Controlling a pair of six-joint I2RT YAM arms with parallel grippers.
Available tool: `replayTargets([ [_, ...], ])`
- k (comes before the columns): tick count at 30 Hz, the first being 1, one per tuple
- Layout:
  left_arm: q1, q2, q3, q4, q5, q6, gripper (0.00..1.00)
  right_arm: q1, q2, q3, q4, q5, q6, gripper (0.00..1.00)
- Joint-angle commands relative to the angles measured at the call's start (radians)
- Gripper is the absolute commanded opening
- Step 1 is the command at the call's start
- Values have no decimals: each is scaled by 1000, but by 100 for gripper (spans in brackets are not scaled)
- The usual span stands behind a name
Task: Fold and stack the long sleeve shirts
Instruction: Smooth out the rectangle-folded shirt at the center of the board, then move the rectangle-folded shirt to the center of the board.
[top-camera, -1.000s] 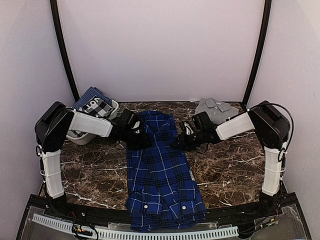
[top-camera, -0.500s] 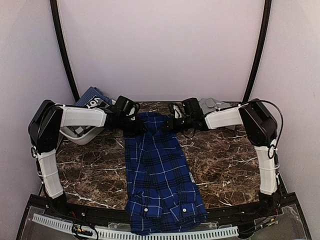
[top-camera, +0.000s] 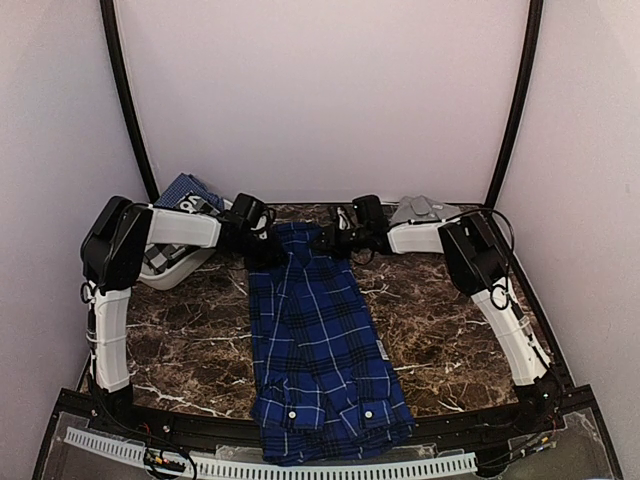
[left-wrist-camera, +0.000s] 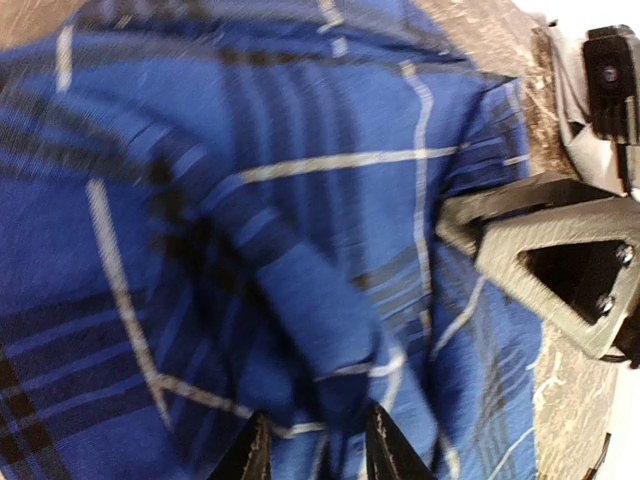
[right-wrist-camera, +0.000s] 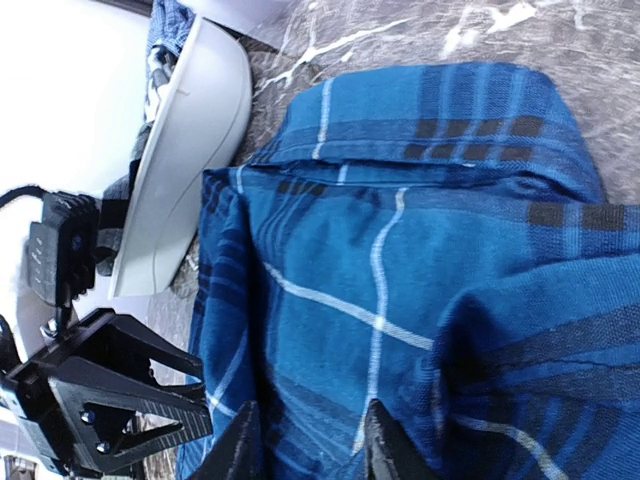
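The royal-blue and black plaid shirt lies as a long strip from the far middle of the table to the near edge, where its cuffs with white buttons hang over. My left gripper is at the left corner of its far end, closing on a bunched fold of the plaid cloth. At the right corner my right gripper has its fingers apart over the plaid cloth, which lies in folds beneath them. The grey shirt sits crumpled at the far right, behind the right arm.
A white basket at the far left holds other checked cloth; its rim is close behind the left gripper. The marble table is bounded by purple walls, and a black rail runs along the near edge.
Both arms reached farther back toward the rear wall, while the shirt's far end stayed about where it was. The strip now lies straighter. The right gripper's jaws stand wider than half a second ago.
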Motion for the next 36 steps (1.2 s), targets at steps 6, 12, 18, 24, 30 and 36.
replayTargets([
  [6, -18, -83, 60, -47, -11, 27, 30, -27, -157, -40, -13, -24, -21, 39],
  [12, -91, -165, -22, -48, -36, -30, 31, -29, -306, -137, -96, 55, -134, 44],
  [18, -169, -200, -144, 16, 3, -93, 31, -17, -467, -368, -54, 73, -140, 43],
  [24, -201, -157, -183, 74, 51, -137, 31, 21, -638, -617, -18, 108, -143, 40],
  [30, -177, -55, -95, 1, -18, -166, 30, 60, -774, -821, -15, 146, -150, 39],
  [36, -92, 111, 88, -39, -18, -175, 29, 100, -857, -952, -26, 180, -147, 39],
])
